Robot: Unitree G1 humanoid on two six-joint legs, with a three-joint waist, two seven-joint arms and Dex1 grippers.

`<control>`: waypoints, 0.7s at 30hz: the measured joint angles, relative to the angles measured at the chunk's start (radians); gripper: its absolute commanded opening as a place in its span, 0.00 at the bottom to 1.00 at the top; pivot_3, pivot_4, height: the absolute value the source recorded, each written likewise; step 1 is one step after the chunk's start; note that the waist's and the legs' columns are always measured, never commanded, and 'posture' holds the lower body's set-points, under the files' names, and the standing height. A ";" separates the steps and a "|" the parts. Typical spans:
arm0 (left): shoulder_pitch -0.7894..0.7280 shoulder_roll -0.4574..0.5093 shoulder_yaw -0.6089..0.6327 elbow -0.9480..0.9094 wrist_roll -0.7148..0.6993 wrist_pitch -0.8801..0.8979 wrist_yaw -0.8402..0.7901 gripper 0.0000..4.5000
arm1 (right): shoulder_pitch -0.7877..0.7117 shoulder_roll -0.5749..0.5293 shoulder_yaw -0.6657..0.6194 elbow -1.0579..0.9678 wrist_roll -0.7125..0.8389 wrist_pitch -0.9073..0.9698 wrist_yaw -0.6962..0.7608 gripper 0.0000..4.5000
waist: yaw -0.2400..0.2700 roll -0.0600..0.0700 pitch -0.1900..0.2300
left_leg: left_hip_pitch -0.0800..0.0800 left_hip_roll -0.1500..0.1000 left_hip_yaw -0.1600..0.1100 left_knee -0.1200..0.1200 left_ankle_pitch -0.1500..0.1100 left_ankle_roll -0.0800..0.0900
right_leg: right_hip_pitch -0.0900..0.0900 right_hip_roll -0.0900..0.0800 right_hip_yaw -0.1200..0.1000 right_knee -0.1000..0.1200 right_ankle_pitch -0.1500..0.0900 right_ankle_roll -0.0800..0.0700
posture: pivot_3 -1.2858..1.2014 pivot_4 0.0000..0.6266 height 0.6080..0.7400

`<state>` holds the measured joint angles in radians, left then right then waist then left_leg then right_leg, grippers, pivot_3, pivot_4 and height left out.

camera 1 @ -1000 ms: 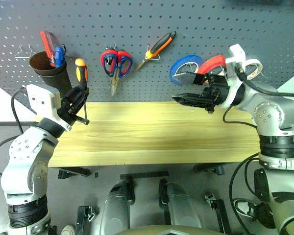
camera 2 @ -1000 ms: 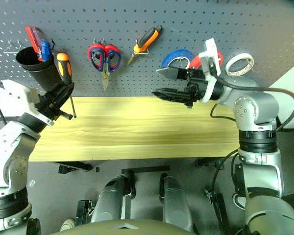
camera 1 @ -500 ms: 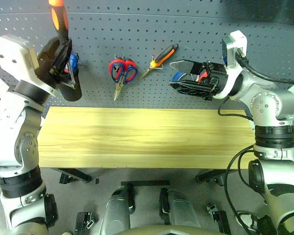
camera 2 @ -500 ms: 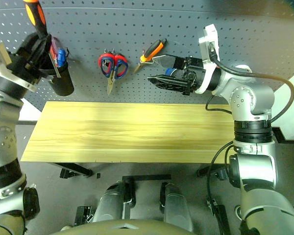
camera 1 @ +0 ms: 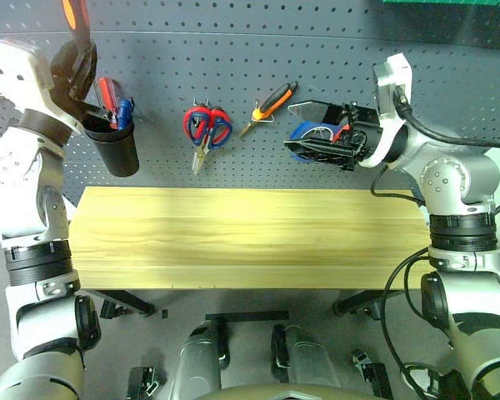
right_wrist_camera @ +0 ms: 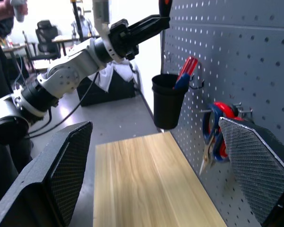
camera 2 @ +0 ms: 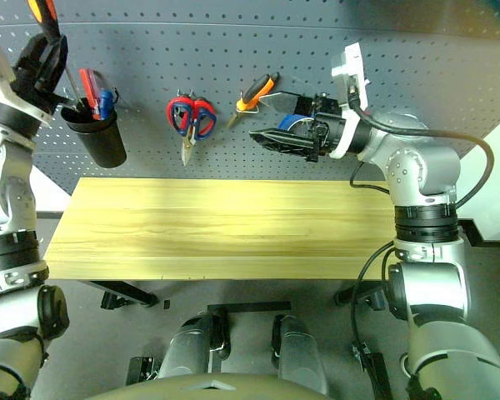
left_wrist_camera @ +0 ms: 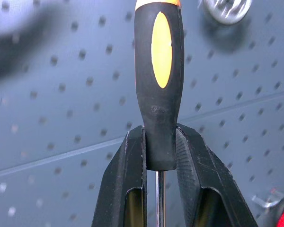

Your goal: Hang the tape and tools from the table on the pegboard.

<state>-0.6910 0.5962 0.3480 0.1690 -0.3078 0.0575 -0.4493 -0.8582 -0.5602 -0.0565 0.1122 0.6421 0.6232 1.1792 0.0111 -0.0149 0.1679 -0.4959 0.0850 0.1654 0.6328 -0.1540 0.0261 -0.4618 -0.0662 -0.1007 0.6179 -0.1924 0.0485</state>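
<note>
Currently the screwdriver (left_wrist_camera: 159, 80) is pinched at the base of its handle between the jaws of the left gripper (left_wrist_camera: 161, 156), raised before the pegboard (camera 1: 233, 50) above the black cup (camera 1: 117, 150) off the worktop's (camera 1: 242, 242) left far corner. The right gripper (camera 2: 275, 117) is held with jaws spread, empty, near the blue roll (camera 1: 310, 132). A slip is possible, since the grip is low; the shaft could miss the cup. One pliers (camera 1: 271, 98), one red-handled scissors (camera 1: 205, 129) are counted; other rolls are probably hidden.
</note>
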 measured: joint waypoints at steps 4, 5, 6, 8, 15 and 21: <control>-0.025 0.004 0.001 0.097 0.016 -0.010 0.018 0.11 | 0.016 -0.004 0.007 -0.001 -0.020 -0.014 -0.002 1.00 | 0.000 0.000 -0.003 | 0.000 0.000 0.000 0.000 0.000 0.000 | 0.000 0.000 0.000 0.000 0.000 0.000 | 0.52 0.11 0.92; -0.025 0.004 0.001 0.117 0.017 -0.013 0.018 0.11 | 0.018 -0.006 0.008 -0.001 -0.028 -0.020 -0.003 1.00 | -0.001 0.000 -0.003 | 0.000 0.000 0.000 0.000 0.000 0.000 | 0.000 0.000 0.000 0.000 0.000 0.000 | 0.52 0.11 0.92; -0.024 0.004 0.001 0.139 0.017 -0.015 0.018 0.11 | 0.019 -0.006 0.008 -0.001 -0.033 -0.023 -0.003 1.00 | -0.001 0.000 -0.003 | 0.000 0.000 0.000 0.000 0.000 0.000 | 0.000 0.000 0.000 0.001 0.000 0.000 | 0.52 0.11 0.92; -0.024 0.004 0.001 0.161 0.018 -0.017 0.019 0.11 | 0.019 -0.007 0.011 -0.001 -0.044 -0.035 -0.004 1.00 | -0.002 0.000 -0.003 | 0.000 0.000 0.000 0.001 0.000 0.000 | 0.000 0.000 0.000 0.001 0.000 0.000 | 0.52 0.11 0.92; 0.009 0.004 0.002 0.171 0.025 -0.025 0.052 0.69 | 0.027 -0.007 0.028 -0.001 -0.073 -0.063 -0.005 1.00 | -0.001 0.000 -0.004 | 0.000 0.000 0.000 0.002 0.000 0.000 | 0.000 0.000 0.000 0.003 0.000 0.000 | 0.52 0.11 0.92; 0.088 0.032 0.025 0.062 -0.036 -0.003 -0.017 0.99 | 0.029 -0.010 0.028 -0.002 -0.073 -0.063 -0.005 1.00 | -0.004 0.000 -0.004 | 0.000 0.000 0.000 0.002 0.000 0.000 | 0.000 0.000 0.001 0.004 0.000 0.000 | 0.53 0.12 0.92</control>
<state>-0.6031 0.6279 0.3733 0.2308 -0.3439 0.0549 -0.4659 -0.8291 -0.5698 -0.0280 0.1103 0.5687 0.5603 1.1743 0.0069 -0.0152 0.1642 -0.4955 0.0852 0.1654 0.6352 -0.1537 0.0259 -0.4620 -0.0662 -0.0997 0.6219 -0.1928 0.0485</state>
